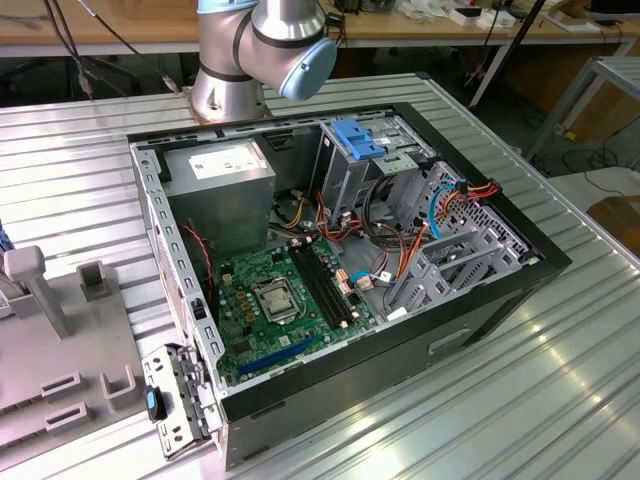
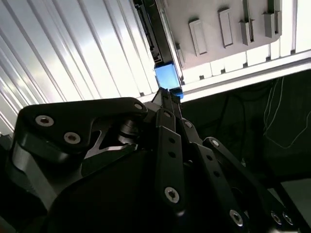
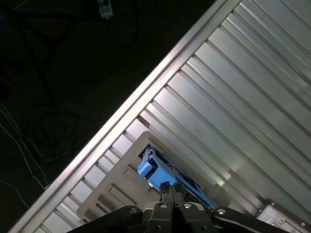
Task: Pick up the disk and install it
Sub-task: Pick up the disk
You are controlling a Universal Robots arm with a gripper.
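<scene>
Black pincer (image 3: pixel 172 187) closed above the blue-railed disk (image 3: pixel 145 170) in the grey slotted holder (image 3: pixel 121 175) atop the ribbed table (image 3: pixel 233 97)

As I see it remotely: ribbed aluminium tabletop (image 1: pixel 520 400) with bright glare stripes, wooden workbench (image 1: pixel 130 33) along the far side, dark cables (image 1: pixel 68 40) hanging before it, grey metal frame (image 1: pixel 610 68) at the exterior view's right, cable-strewn dark floor (image 3: pixel 58 73) below.
</scene>
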